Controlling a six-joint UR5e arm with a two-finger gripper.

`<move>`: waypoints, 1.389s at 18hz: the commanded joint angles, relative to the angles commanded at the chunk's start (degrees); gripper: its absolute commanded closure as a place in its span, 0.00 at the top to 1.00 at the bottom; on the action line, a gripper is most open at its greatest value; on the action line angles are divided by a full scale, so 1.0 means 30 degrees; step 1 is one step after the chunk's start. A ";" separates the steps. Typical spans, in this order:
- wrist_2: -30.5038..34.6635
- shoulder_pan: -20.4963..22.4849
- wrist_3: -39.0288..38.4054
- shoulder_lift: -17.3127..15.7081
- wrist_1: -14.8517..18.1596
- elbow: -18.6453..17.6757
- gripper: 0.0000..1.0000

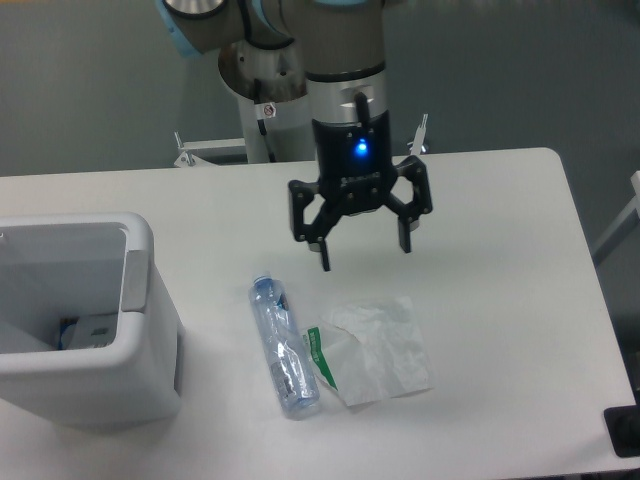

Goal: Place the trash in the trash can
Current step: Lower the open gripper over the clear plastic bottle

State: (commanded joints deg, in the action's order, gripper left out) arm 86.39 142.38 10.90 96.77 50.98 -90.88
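Note:
A crushed clear bluish bottle (281, 346) lies flat on the white table, its cap end pointing away from the camera. Right beside it on the right rests a crumpled translucent wrapper (380, 350) with a green strip along its left edge. My gripper (365, 254) hangs open above the table, just behind both pieces of trash and touching neither, with nothing between its fingers. The white trash can (140, 330) stands at the left edge of the view, its opening facing up, with something small lying at its bottom.
The arm's base rises behind the table's far edge. A dark object (625, 432) sits at the table's front right corner. The table's right edge runs close to the wrapper's side of the scene.

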 joint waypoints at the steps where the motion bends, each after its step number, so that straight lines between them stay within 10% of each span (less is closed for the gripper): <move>1: 0.0292 -0.0028 0.0029 0.0059 -0.0087 -0.0029 1.00; 25: 0.0794 -0.2604 -0.1024 0.5448 -0.0234 0.0029 1.00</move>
State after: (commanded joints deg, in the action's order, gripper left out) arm 88.77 134.57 7.83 113.11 50.27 -90.79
